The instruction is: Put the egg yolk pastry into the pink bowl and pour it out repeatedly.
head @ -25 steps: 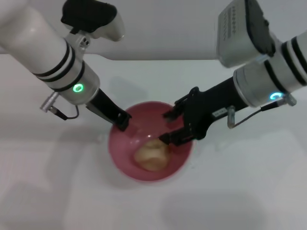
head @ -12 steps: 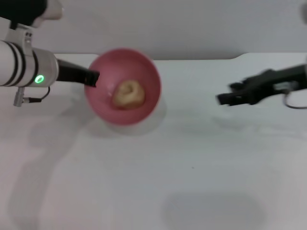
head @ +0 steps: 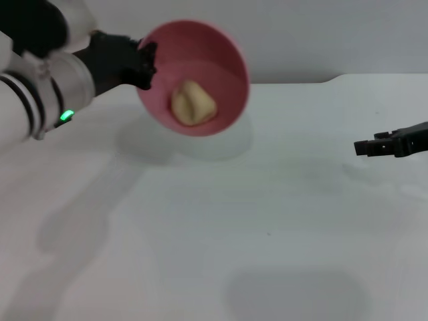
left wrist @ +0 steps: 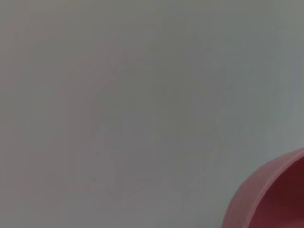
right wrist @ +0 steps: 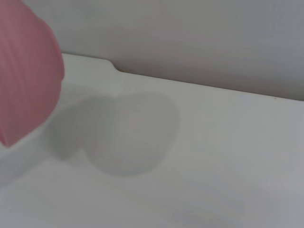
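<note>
While the left gripper (head: 142,65) clamps the rim of the raised, tilted pink bowl (head: 231,57), the egg yolk pastry (head: 192,104) rests against its lower wall, mouth facing the distant right gripper (head: 362,147), whose fingers are partly open.

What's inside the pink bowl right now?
The pastry sits inside the tilted bowl, held up by the left gripper. Anything beneath the pastry is hidden.
</note>
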### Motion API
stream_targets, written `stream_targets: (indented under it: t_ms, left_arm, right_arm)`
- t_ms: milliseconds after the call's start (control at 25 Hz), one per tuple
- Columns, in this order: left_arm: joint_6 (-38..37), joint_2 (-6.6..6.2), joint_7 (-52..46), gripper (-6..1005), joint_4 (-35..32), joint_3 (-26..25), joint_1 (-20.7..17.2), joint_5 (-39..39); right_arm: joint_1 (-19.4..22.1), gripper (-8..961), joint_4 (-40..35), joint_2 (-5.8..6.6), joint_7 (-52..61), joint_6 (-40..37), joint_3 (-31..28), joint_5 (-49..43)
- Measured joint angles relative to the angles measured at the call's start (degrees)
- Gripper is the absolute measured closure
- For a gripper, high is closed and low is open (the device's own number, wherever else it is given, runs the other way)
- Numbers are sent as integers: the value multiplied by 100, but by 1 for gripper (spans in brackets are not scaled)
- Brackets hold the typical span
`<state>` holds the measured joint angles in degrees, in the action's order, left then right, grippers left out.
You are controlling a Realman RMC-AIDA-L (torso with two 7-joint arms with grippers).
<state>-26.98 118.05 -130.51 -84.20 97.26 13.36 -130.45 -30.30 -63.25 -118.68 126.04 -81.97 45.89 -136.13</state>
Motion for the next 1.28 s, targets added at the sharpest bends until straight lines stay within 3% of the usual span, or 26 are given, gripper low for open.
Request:
stream_targets:
  t_ms: [320, 480, 520, 600, 720, 880, 1040, 1160, 1280]
  left_arm:
    - [2587, 4, 1255, 1000, 100, 1859, -407, -416]
    - [4363, 38, 2081, 1000, 721, 2865, -428, -928]
    - [5152, 67, 2499, 1000, 1046, 3197, -396, -981]
    - [6311, 94, 3153, 1000, 1518, 3690, -286, -899]
    - [7392, 101, 4001, 1000, 2031, 4187, -72, -773]
    - [7669, 105, 4581, 999, 2375, 4429, 141, -731]
    - [7808, 104, 4398, 999, 2336, 4382, 192, -288]
    - [7604, 68, 4116, 999, 1969, 4022, 232, 725]
    - [6568, 37, 4086, 999, 1481, 3331, 181, 1706]
  right_arm:
    - [72, 446, 15, -9, 11, 5, -46, -4]
    - [98, 451, 15, -9, 30, 0, -135, -11]
    - [104, 452, 15, -9, 34, -8, -153, -11]
    - [115, 454, 15, -8, 51, -19, -176, -12]
    - [135, 458, 15, -8, 68, -31, -193, -12]
    - [146, 462, 16, -11, 76, -32, -200, -11]
    - [141, 466, 50, -13, 78, -35, -162, 5]
    - [112, 470, 76, -14, 78, -41, -106, 16]
    - [53, 473, 122, -14, 59, -40, -17, 27]
